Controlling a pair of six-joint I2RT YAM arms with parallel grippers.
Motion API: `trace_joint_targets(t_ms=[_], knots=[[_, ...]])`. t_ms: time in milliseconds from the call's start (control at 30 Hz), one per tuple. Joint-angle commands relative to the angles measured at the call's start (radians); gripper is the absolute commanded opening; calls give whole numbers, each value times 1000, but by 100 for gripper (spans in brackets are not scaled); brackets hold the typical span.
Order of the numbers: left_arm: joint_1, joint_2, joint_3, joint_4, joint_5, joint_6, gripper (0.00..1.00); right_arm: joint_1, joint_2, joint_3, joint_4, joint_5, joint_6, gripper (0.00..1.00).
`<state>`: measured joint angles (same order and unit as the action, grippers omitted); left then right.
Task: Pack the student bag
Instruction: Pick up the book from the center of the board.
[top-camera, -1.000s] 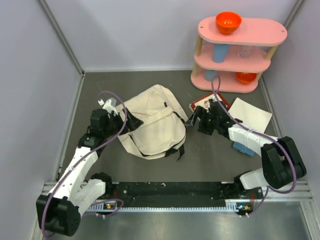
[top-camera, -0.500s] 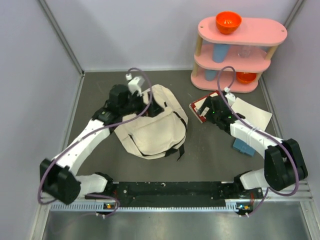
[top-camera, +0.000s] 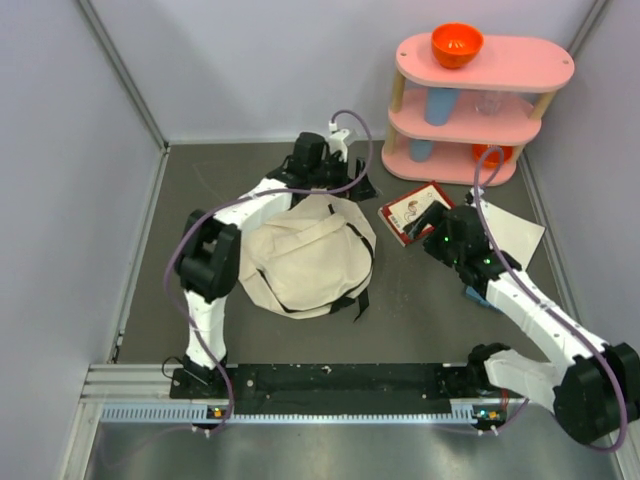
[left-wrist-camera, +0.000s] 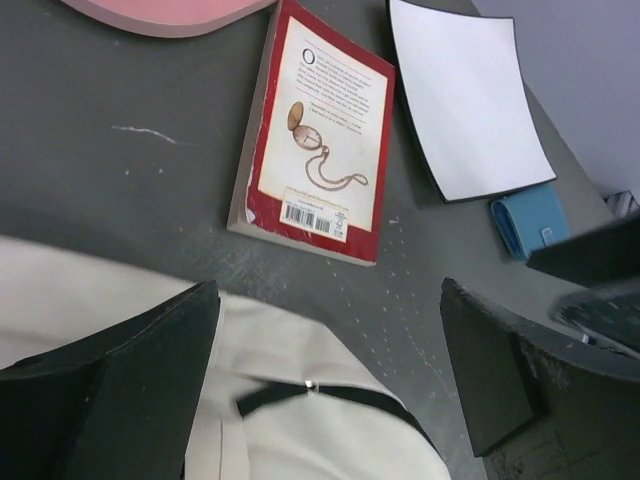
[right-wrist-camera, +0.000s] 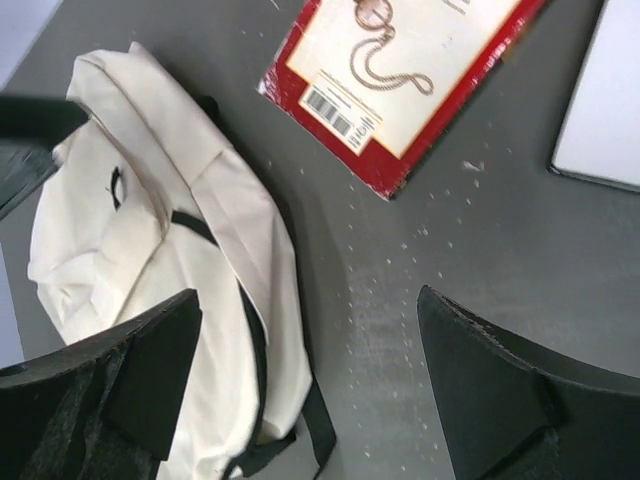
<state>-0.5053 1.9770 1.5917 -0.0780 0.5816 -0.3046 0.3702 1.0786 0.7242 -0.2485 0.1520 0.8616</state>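
The left gripper (left-wrist-camera: 325, 370) has swung to the far edge of the student bag (top-camera: 305, 260), which lies mid-table; the right gripper (right-wrist-camera: 310, 375) has backed off the red book (top-camera: 418, 211); both gape wide, empty; packing seemingly not begun.

Bright, even overhead light, faint soft shadows, mostly crisp focus.

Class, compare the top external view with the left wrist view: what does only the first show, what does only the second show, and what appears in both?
Only the top external view shows the orange bowl on top of the pink shelf and the student bag in full outline. Only the left wrist view resolves the barcode on the red-bordered book. Both show the book, the white pad, the small blue item and the bag's cream fabric.
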Motion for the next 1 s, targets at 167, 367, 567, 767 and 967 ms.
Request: trace_joint_targets(t_ms=[167,367,567,767,967], knots=[[-48,258,244,141,87,-47,92,-7,-262,-158,-18,15,56,87],[-76,411,376,130,73,-91,90,-8,-289,-178,-34,0,65,87],[-76,482,390,156,64,-159,88,-7,-227,-166,-31,6,77,89],[-76,494,387,115,44,-156,87,-8,-157,-134,-29,-26,74,90],[-76,461,347,121,-9,-117,92,-8,-118,-147,-15,-66,94,90]])
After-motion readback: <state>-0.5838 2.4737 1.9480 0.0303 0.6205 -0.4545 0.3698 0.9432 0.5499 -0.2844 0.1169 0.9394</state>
